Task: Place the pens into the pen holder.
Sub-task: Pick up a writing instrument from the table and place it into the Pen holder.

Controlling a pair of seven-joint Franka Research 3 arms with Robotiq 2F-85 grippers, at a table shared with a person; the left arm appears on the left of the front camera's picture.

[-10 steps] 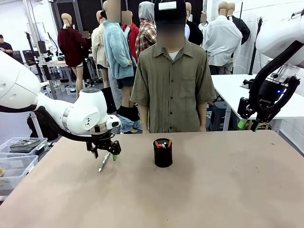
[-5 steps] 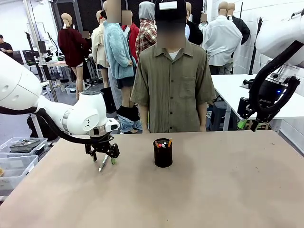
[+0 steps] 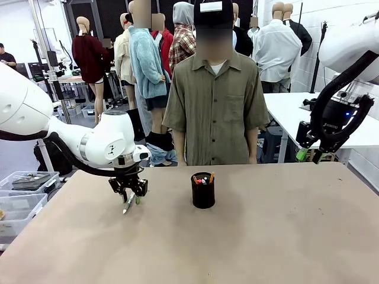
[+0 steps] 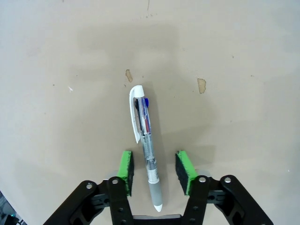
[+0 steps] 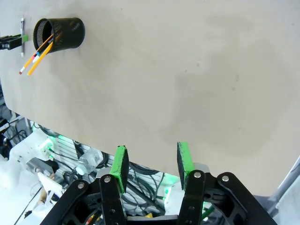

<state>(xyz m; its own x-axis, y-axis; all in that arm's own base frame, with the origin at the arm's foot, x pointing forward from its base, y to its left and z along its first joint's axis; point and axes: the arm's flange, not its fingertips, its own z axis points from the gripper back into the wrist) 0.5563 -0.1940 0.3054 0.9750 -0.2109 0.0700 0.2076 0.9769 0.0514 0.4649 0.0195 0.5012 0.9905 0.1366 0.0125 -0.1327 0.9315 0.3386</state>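
Left wrist view: left gripper (image 4: 155, 165) down at table, pads astride white pen (image 4: 144, 136), gap each side, not yet clenched. Pen lies flat, left of pen holder (image 3: 203, 190). Tip: close square on barrel, lift level. Right gripper (image 5: 151, 161) parted, empty.

Plenty of open table (image 3: 284, 236) between the pen holder (image 3: 203, 192) and the near edge, nothing lying there. The holder sits alone mid-table, pens sticking out of its top, so coming in from above means dodging those. Left of it, the left gripper (image 3: 128, 197) is low over the white pen (image 4: 144, 136), well apart from the holder. A person (image 3: 216, 100) stands right behind the far edge.
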